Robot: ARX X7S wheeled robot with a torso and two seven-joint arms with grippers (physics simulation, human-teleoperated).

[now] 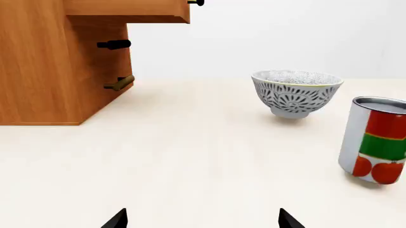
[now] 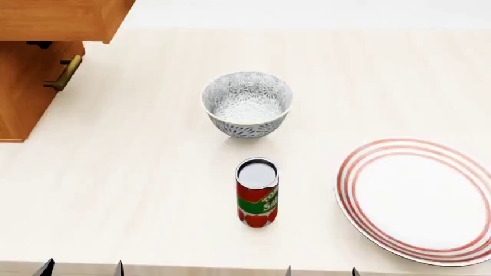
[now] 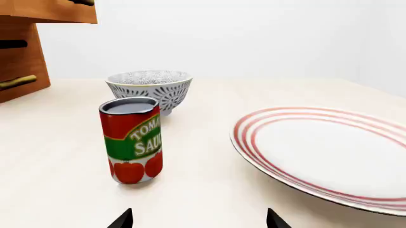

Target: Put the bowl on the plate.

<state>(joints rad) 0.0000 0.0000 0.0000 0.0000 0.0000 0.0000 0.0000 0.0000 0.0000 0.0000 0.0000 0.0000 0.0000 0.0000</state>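
While both grippers, left gripper (image 1: 201,219) & right gripper (image 3: 198,219), sit w/ jaws spread, holding nothing, bowl (image 2: 247,104) stands upright behind can (image 2: 257,192), apart from plate (image 2: 420,199).

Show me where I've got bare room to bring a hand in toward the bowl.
Widest bare stretch: between the wooden cabinet and the bowl, down to the near edge. Also open between bowl and plate. Tightest spot: the can stands directly in front of the bowl.
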